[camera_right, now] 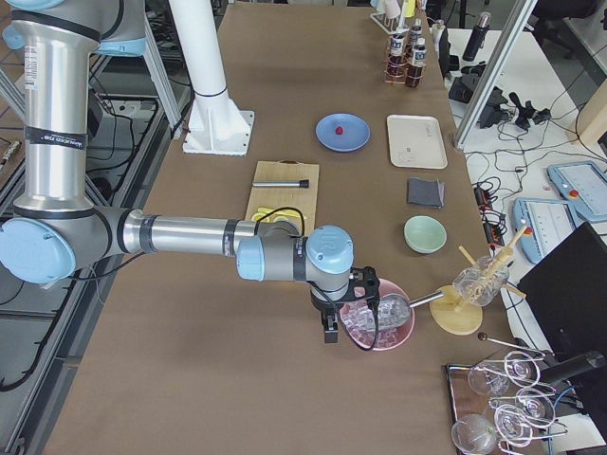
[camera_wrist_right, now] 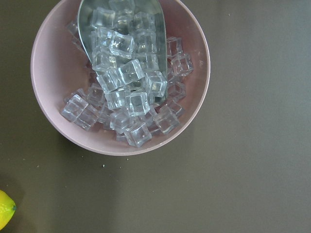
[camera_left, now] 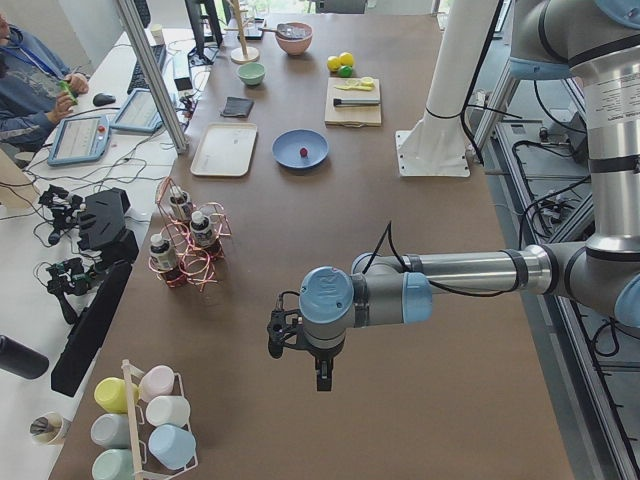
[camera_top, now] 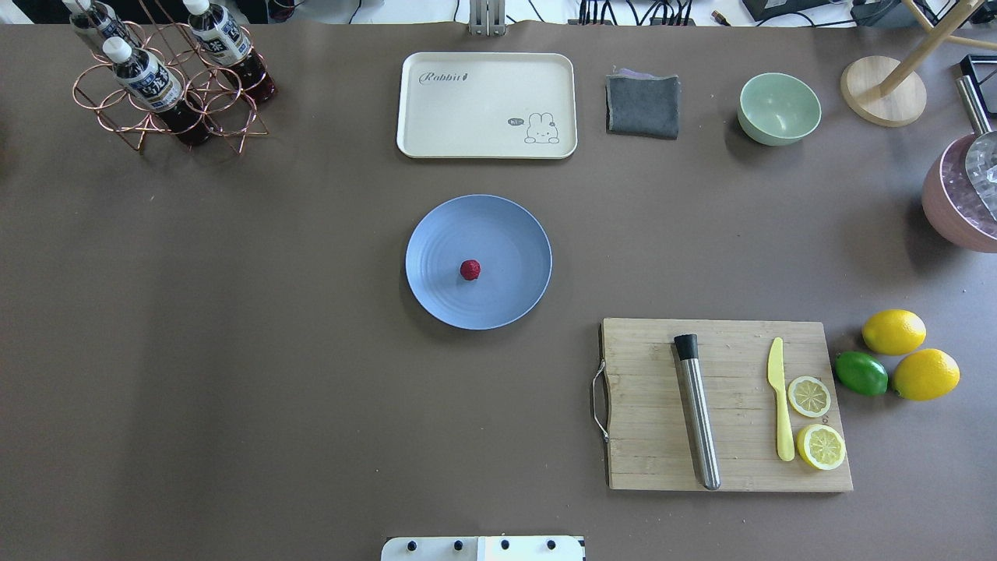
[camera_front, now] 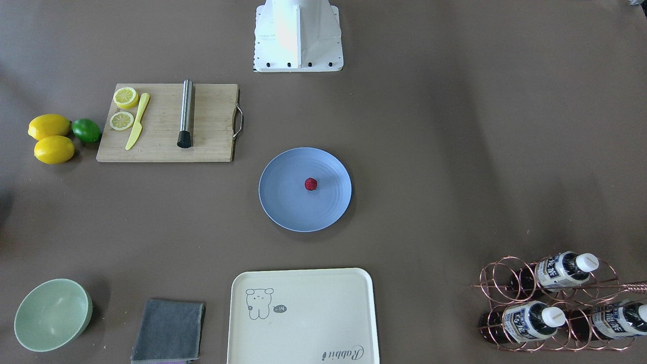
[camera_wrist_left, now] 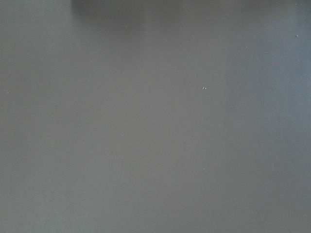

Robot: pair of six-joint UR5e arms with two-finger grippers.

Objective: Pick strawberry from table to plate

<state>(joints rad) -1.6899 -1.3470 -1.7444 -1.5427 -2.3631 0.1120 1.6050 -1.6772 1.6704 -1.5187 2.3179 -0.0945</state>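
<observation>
Overhead exterior shows the strawberry (camera_top: 470, 269) on the plate (camera_top: 510, 230), far from the left gripper (camera_left: 321, 377) and right gripper (camera_right: 329, 332). I cannot tell whether they are spread or pinched.

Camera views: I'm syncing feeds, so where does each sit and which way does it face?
Front-facing: across the table, looking down at the plate; robot base at top.
Overhead: above the table, looking straight down; base at bottom.
Exterior left: table's end, looking along it; left arm near.
Exterior right: opposite end, near right arm.
Left wrist: bare table, no body.
Right wrist: down into ice bowl, no body.
Shared: strawberry on plate, four exterior views.
</observation>
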